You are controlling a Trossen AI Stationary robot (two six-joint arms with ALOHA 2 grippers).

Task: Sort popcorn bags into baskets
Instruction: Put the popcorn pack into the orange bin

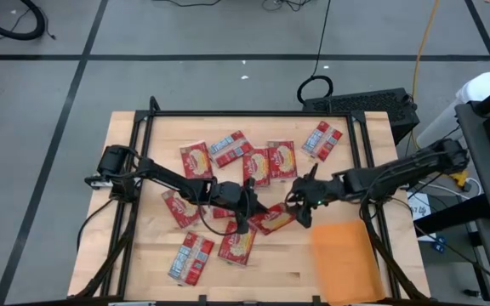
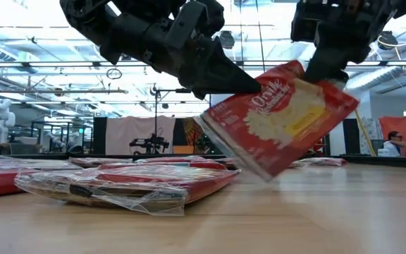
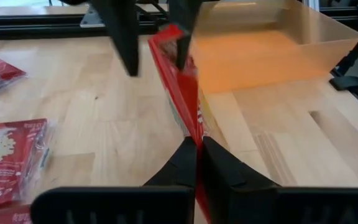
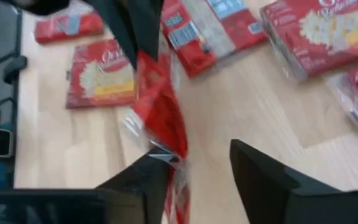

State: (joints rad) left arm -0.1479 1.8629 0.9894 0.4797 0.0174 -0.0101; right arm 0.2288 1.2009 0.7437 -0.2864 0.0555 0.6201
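One red popcorn bag with a yellow-cream picture (image 1: 272, 219) (image 2: 287, 120) is held on edge between the two arms near the table's middle. My left gripper (image 1: 255, 212) (image 3: 197, 149) is shut on its left end. My right gripper (image 1: 300, 210) (image 4: 194, 163) is open at its right end, one finger on each side. Several more red bags (image 1: 196, 160) (image 1: 191, 257) (image 1: 321, 138) lie flat on the wood around them. The shallow orange basket (image 1: 347, 263) (image 3: 328, 31) rests on the table near the right front, beyond the held bag. My left gripper pinches the bag's left edge (image 3: 195, 134) between its two fingers, coming level from the table's left. The bag stands on edge and tilted (image 2: 231, 113); whether its lowest corner (image 2: 259, 173) touches the table I cannot tell. My right gripper has the bag's right end (image 4: 166, 146) lying against the inner side of one finger (image 4: 145, 177). The other finger (image 4: 260, 174) stands clear of it. It comes from the table's right, slanting down.
A clear-wrapped bag (image 2: 111, 187) lies close to the table's near edge, and others (image 4: 101, 78) (image 4: 316, 31) spread toward the far side. A black frame rail (image 1: 245, 113) borders the table. Bare wood (image 1: 279, 272) shows left of the basket.
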